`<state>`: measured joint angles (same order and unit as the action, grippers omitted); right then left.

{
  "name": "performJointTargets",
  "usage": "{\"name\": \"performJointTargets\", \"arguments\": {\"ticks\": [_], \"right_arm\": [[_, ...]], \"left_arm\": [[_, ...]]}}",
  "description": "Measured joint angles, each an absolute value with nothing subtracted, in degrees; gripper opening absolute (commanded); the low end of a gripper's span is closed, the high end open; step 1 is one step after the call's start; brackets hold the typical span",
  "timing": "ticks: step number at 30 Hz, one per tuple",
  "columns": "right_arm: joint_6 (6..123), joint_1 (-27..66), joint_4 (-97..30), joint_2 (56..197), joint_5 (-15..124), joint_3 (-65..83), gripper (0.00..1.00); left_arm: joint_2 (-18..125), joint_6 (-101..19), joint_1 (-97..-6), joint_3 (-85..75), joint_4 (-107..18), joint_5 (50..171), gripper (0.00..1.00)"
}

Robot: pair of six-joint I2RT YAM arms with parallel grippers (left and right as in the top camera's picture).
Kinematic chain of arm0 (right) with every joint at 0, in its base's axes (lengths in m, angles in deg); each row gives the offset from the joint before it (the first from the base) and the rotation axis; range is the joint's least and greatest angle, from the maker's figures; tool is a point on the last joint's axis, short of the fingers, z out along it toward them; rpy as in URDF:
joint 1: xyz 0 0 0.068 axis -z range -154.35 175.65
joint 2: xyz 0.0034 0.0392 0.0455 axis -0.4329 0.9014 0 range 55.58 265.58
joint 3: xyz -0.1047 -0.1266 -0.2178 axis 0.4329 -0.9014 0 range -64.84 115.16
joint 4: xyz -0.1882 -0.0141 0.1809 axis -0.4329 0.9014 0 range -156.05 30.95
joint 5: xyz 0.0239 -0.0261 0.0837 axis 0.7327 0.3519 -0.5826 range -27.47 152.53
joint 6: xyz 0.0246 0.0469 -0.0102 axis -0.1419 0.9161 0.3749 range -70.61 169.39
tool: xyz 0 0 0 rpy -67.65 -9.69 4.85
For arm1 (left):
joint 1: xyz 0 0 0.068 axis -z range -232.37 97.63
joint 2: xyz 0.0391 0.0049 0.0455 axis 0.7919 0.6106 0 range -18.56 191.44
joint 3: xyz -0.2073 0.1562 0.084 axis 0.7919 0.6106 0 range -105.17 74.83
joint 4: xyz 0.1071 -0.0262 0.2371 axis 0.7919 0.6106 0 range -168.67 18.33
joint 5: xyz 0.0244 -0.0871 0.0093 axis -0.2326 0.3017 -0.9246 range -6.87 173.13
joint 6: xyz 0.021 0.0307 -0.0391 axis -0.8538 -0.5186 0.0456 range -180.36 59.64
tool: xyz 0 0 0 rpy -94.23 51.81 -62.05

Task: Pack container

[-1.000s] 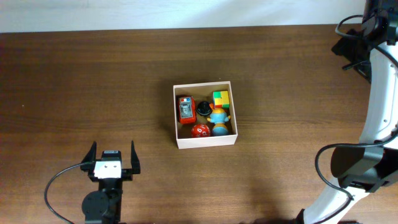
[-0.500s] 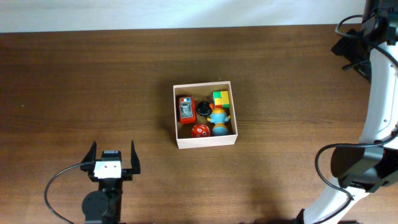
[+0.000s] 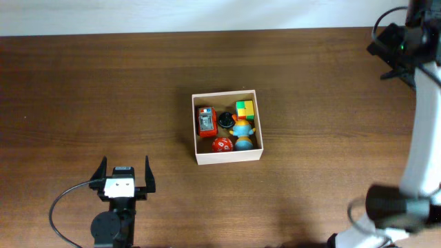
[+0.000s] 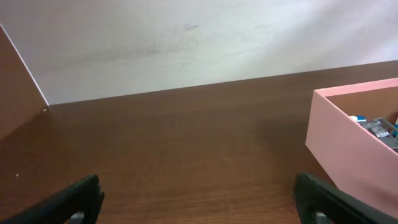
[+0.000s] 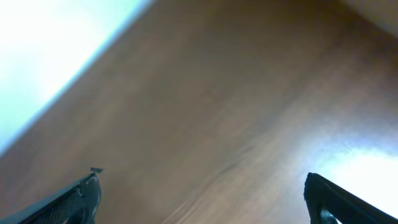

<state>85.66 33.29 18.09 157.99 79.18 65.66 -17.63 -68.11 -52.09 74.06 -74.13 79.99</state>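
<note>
White-walled container [image 3: 229, 156] sits mid-table, tan floor mostly covered. Inside are a red toy car [image 3: 205, 121], black piece [image 3: 226, 120], green-yellow block [image 3: 244, 109], blue-orange figure [image 3: 242, 131] and red ball [image 3: 220, 145]. Nothing loose shows on the table [image 3: 83, 83], so packing looks done or nearly so (my read only).

Left gripper [image 3: 125, 172] is low-left, fingers spread wide, holding nothing. Container lies ahead of it and off to its right, with its near wall just entering the left wrist view. Box is square, so there is no long axis to align to. Left is the nearer arm.

Right gripper [image 5: 202, 202] is also spread and empty, over bare wood. Right arm [image 3: 422, 103] is at the far right edge, well apart from the box.

Versus a second ago: right arm has swung and its wrist view is motion-blurred. Left arm, box and toys are unchanged.
</note>
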Motion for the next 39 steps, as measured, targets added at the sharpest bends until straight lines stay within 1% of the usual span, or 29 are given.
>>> {"name": "performJointTargets", "arguments": {"ticks": [3, 7, 10, 13, 15, 17, 20, 24, 28, 31, 39], "right_arm": [[85.62, 28.55, 18.07, 151.08, 79.16, 65.7, 0.99], [85.62, 19.44, 18.42, 141.97, 79.03, 65.77, 0.99], [85.62, 15.46, 18.37, 137.25, 79.55, 63.49, 0.99], [85.6, 14.08, 17.83, 131.06, 79.7, 55.98, 0.99], [85.6, 14.17, 14.72, 126.43, 80.38, 48.19, 0.99], [85.42, 14.58, 8.41, 121.75, 81.25, 39.43, 0.99], [83.19, 15.41, -6.37, 114.82, 82.02, 25.16, 0.99], [76.37, 15.68, -29.47, 105.34, 80.62, 6.19, 0.99], [69.97, 16.11, -45.47, 96.53, 76.82, -8.22, 0.99], [67.41, 17.62, -51.13, 91.15, 74.52, -15.65, 0.99], [64.97, 22.56, -57.62, 79.92, 71.18, -32.17, 0.99]], "left_arm": [[-17.61, -68.11, -52.09, 74.04, -74.15, 79.99, 0.99], [-17.63, -68.11, -52.09, 74.04, -74.13, 79.99, 0.99], [-17.68, -68.11, -52.09, 74.04, -74.13, 80.01, 0.99], [-17.68, -68.11, -52.09, 74.04, -74.11, 79.99, 0.99], [-17.72, -68.13, -52.09, 74.04, -74.11, 80.01, 0.99], [-17.72, -68.13, -52.09, 74.04, -74.11, 80.03, 0.99], [-17.72, -68.15, -52.09, 74.04, -74.11, 80.08, 0.99], [-17.72, -68.29, -52.09, 74.04, -74.13, 80.19, 0.99], [-17.72, -68.31, -52.09, 74.04, -74.11, 80.19, 0.99], [-17.72, -68.29, -52.09, 74.04, -74.13, 80.17, 0.99], [-17.72, -68.29, -52.09, 74.04, -74.11, 80.19, 0.99]]}}
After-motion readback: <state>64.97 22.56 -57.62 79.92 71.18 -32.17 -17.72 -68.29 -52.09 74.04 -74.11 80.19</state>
